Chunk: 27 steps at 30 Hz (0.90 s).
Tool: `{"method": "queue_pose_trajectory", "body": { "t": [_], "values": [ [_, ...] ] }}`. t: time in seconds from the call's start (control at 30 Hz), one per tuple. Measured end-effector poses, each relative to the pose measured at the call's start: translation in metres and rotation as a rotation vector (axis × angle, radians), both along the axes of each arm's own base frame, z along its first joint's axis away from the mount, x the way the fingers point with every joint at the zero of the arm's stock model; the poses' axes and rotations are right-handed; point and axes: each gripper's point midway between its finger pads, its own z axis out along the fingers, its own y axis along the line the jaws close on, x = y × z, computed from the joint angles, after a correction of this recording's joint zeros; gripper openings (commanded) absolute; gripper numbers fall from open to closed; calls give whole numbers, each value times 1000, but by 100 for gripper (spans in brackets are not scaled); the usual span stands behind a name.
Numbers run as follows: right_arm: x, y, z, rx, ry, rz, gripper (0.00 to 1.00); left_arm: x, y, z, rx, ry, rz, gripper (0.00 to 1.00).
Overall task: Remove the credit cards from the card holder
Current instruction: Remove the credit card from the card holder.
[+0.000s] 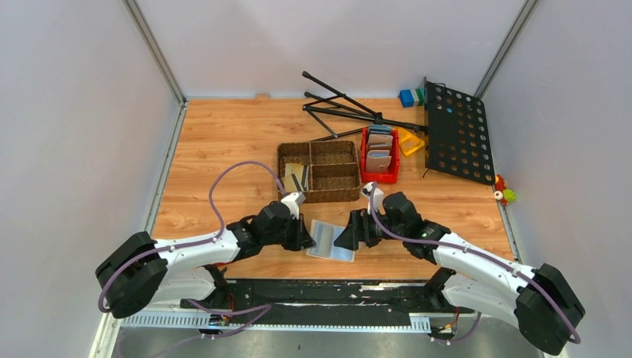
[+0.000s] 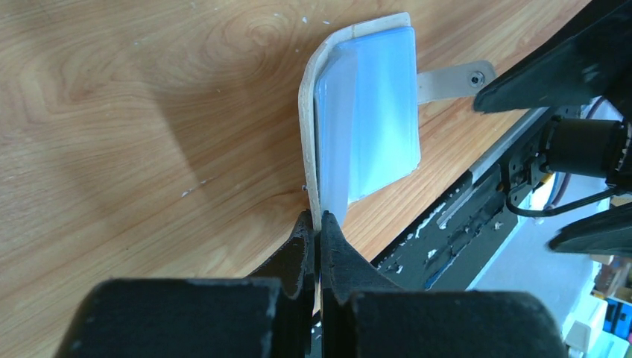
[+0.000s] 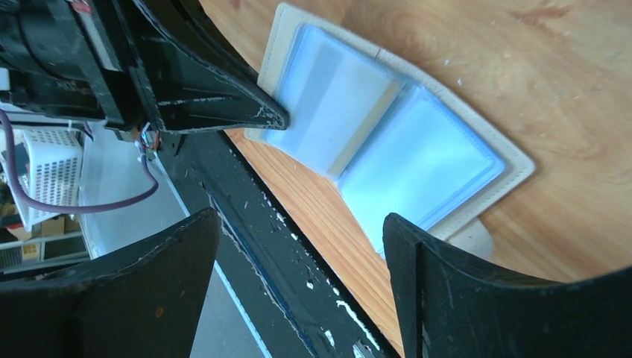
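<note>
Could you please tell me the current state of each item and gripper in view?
card holder: held open above the table, pale blue pockets up.
left gripper: shut on the card holder's edge.
right gripper: open, holding nothing.
credit cards: out, in the woven basket's near-left compartment.
wallets: standing upright in the red bin.
</note>
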Motion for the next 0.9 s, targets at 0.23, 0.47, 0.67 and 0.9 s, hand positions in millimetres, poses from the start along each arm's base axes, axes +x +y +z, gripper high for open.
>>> {"method": "queue_pose_trajectory", "body": {
  "t": [0.23, 0.47, 0.67, 0.9],
  "values": [
    [-9, 6, -25, -72, 52, 18, 76, -1, -6, 4, -30, 9, -7, 0],
    [-7, 4, -37, -108, 89, -4, 68, -1, -8, 6, -43, 11, -5, 0],
    [-7, 5, -44, -121, 115, -18, 57, 0, -9, 8, -53, 10, -6, 0],
    [-6, 6, -47, -124, 136, -30, 51, 0, -12, 11, -74, 7, -12, 0]
  ]
}}
